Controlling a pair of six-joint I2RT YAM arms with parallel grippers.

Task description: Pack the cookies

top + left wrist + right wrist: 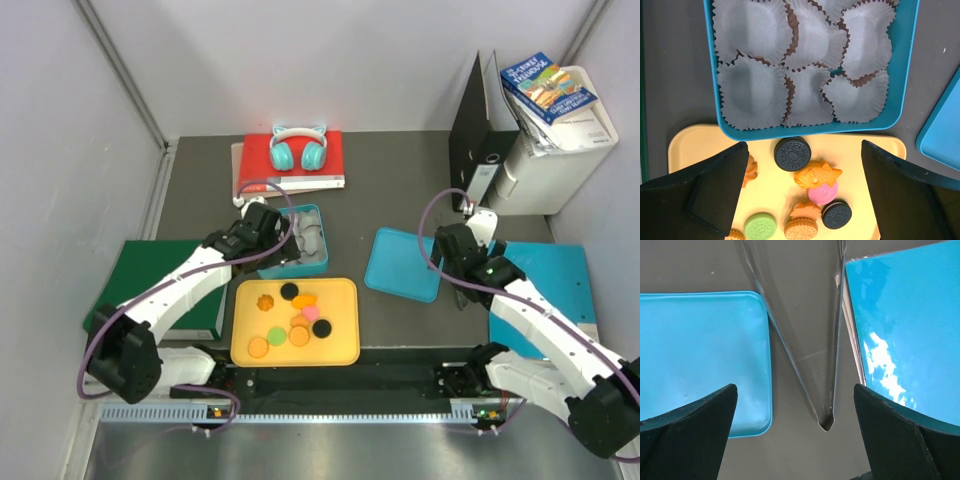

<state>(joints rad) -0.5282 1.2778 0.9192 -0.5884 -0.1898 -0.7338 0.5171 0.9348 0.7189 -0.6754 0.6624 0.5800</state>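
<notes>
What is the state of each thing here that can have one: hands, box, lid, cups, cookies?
Left hand, open and empty.
Right hand, open and empty.
Box, open, lid off.
Lid, flat on the table, apart from the box.
Paper cups, those in view empty.
Cookies, loose on the yellow tray, none packed.
Clear tongs, lying on the table, not held.

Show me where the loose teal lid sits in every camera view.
Top external: teal lid lies right of the yellow tray, left of the blue folder.
Left wrist: teal lid's corner at right edge; yellow tray is the shared landmark.
Right wrist: teal lid fills the left; blue folder right.
</notes>
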